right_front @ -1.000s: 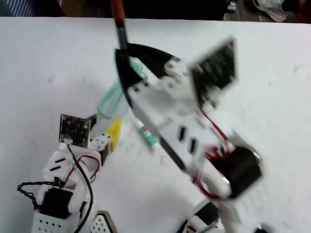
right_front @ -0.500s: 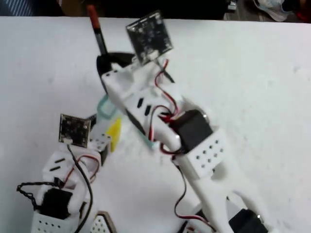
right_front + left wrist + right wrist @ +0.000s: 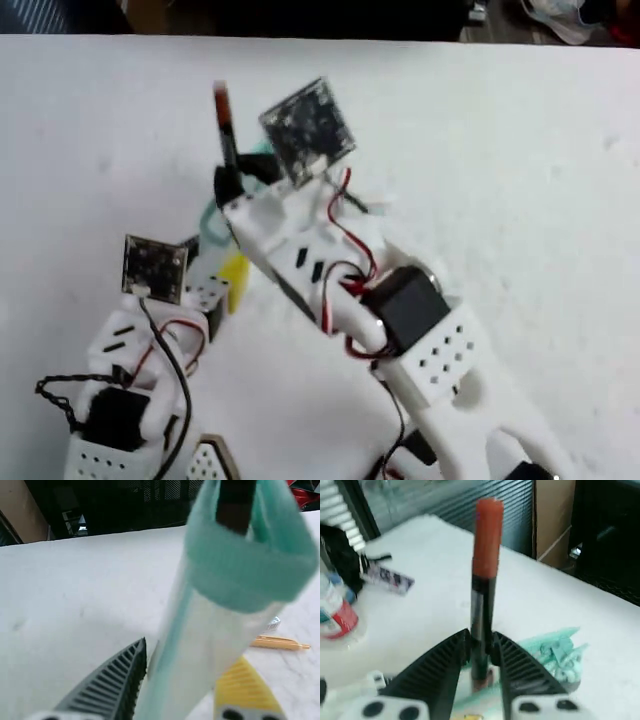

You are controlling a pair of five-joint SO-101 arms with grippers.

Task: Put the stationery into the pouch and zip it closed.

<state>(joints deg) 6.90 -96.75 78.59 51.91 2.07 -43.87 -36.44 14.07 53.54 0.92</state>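
Marker: your marker (image 3: 487, 545) is a round stick with a dark barrel and a glossy orange-red cap, standing upright with its lower end inside the pouch's mouth.
Right gripper: your right gripper (image 3: 481, 641) has its black ribbed fingers closed tight on the marker's barrel, low down.
Pouch: the pouch (image 3: 200, 645) is long and soft, with clear plastic sides and a mint-green fabric edge. Its mouth gapes in a loop around the marker.
Left gripper: your left gripper (image 3: 192, 672) pinches the pouch's side between a black ribbed finger and a yellow one.
Desk: the desk (image 3: 75, 595) is flat and matte white.
Pen: a slim orange pen (image 3: 279, 642) lies flat on the desk near the pouch.
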